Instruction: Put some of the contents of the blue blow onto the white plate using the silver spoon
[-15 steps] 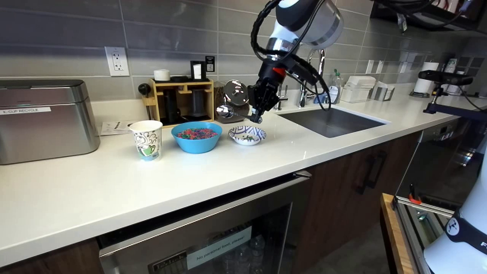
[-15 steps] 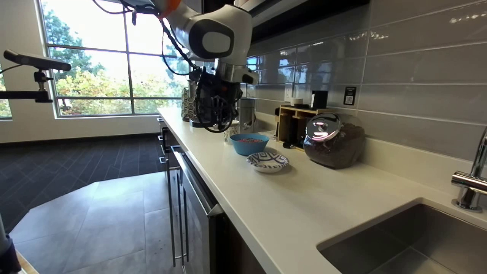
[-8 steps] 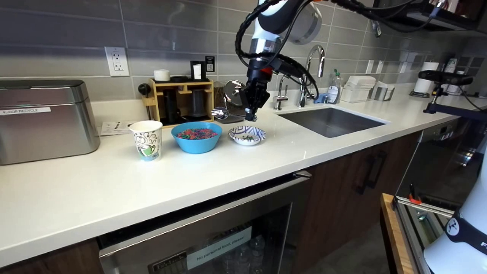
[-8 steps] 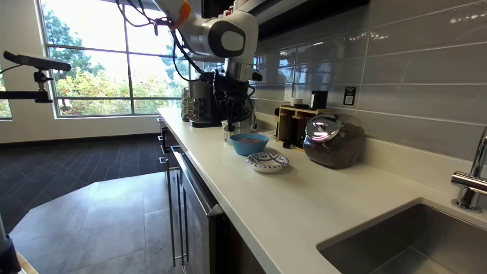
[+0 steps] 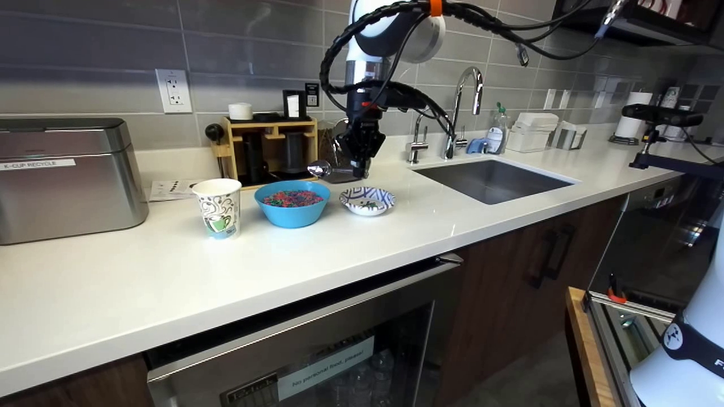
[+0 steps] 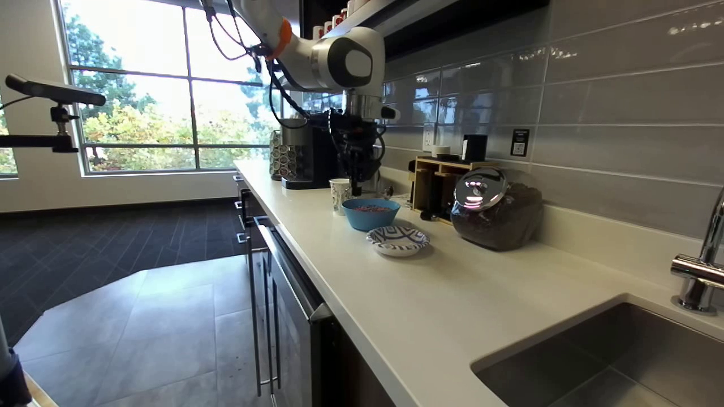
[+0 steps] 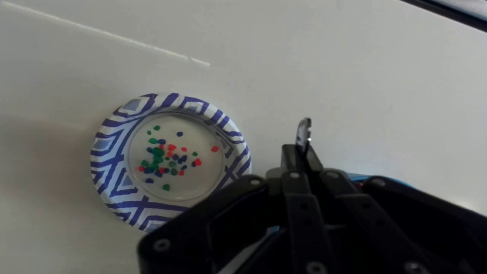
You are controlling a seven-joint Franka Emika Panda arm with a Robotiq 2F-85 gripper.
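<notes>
My gripper (image 5: 362, 169) is shut on the silver spoon (image 5: 320, 168), whose bowl end sticks out to the left in an exterior view, above and behind the blue bowl. In the wrist view my gripper (image 7: 302, 156) is closed around the spoon's handle, and the handle's end (image 7: 303, 132) pokes up between the fingertips. I cannot tell if the spoon holds anything. The blue bowl (image 5: 291, 217) holds many small coloured bits (image 5: 293, 198); it also stands in an exterior view (image 6: 370, 219). The white plate (image 7: 104, 161) with blue pattern holds scattered red, green and blue bits (image 7: 158, 160).
A paper cup (image 5: 219, 209) stands beside the blue bowl. A wooden rack (image 5: 271, 152) and a glass jar (image 6: 500, 217) stand behind, by the wall. The sink (image 5: 489, 183) is on the plate's far side from the bowl. A metal bin (image 5: 68, 181) stands at the counter's end.
In an exterior view my gripper and the spoon have moved left and slightly down, and the wrist has become more upright. The bowl, plate and cup have stayed in place.
</notes>
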